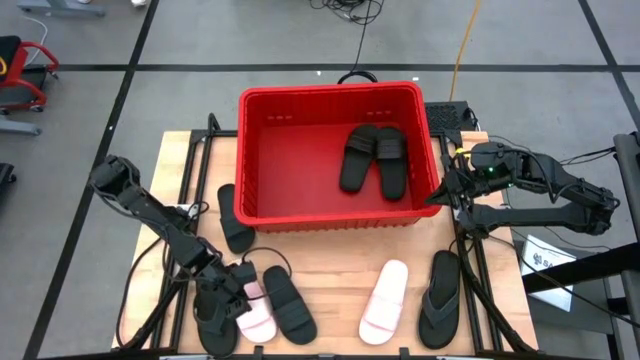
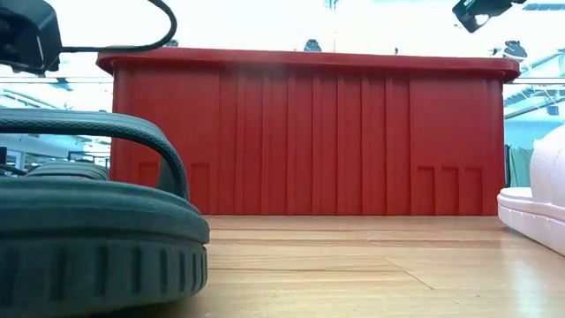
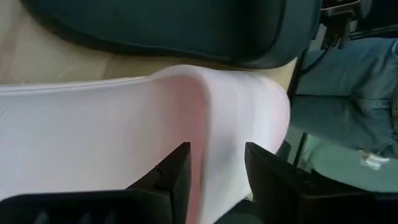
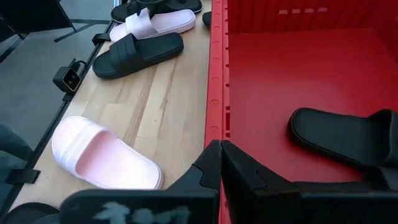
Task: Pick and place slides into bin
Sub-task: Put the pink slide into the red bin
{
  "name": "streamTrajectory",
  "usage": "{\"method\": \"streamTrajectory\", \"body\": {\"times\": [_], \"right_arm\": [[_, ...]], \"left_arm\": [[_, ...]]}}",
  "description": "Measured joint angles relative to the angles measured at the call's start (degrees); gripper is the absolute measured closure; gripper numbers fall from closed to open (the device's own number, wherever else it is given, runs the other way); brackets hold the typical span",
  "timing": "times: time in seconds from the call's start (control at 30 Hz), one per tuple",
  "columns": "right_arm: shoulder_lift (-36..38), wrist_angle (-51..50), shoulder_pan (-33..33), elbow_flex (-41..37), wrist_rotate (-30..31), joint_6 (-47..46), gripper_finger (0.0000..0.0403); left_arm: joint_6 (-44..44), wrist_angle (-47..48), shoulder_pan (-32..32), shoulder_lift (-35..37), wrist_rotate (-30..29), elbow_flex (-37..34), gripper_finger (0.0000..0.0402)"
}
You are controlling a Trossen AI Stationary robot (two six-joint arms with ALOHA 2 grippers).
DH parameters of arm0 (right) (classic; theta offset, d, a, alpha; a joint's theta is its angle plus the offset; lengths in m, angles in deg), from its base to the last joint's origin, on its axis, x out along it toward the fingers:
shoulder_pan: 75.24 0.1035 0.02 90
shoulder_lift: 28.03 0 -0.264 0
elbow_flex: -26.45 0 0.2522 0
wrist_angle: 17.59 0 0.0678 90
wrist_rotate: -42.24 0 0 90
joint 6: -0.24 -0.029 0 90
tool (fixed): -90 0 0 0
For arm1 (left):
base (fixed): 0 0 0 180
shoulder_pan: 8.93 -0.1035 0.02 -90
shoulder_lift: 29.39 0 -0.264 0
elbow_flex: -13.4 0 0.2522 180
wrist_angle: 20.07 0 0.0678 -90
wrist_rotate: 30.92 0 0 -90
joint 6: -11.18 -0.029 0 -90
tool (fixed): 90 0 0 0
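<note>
While two black slides (image 1: 375,160) lie side by side inside the red bin (image 1: 262,214) at the far middle of the bench (image 1: 330,262), the left gripper (image 1: 243,292) sits low at the near left corner, its fingers (image 3: 177,171) parted around the edge of a pale pink slide (image 3: 93,137). The right gripper (image 1: 440,195) hovers over the bin's right rim, fingertips pressed together and empty. A second pink slide (image 1: 385,301) and a black flip-flop (image 1: 439,298) lie near the bench's near right edge.
</note>
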Motion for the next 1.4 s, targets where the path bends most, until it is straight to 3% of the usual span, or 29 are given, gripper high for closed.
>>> {"method": "streamTrajectory", "body": {"times": [0.3,0.6,0.73,1.4], "right_arm": [[0.0,0.0,0.0,0.0,0.0,-1.2,0.0403],[0.0,0.0,0.0,0.0,0.5,-1.4,0.0403],[0.0,0.0,0.0,0.0,2.9,-2.5,0.0403],[0.0,3.3,0.0,0.0,2.8,-4.0,0.0403]], "left_arm": [[0.2,-1.8,0.0,0.0,2.0,-0.8,0.0266],[-1.4,-2.9,0.0,0.0,5.1,-0.8,0.0390],[-2.0,-2.9,0.0,0.0,5.0,-0.8,0.0393],[-3.1,-4.3,-0.1,0.0,4.9,1.0,0.0400]]}}
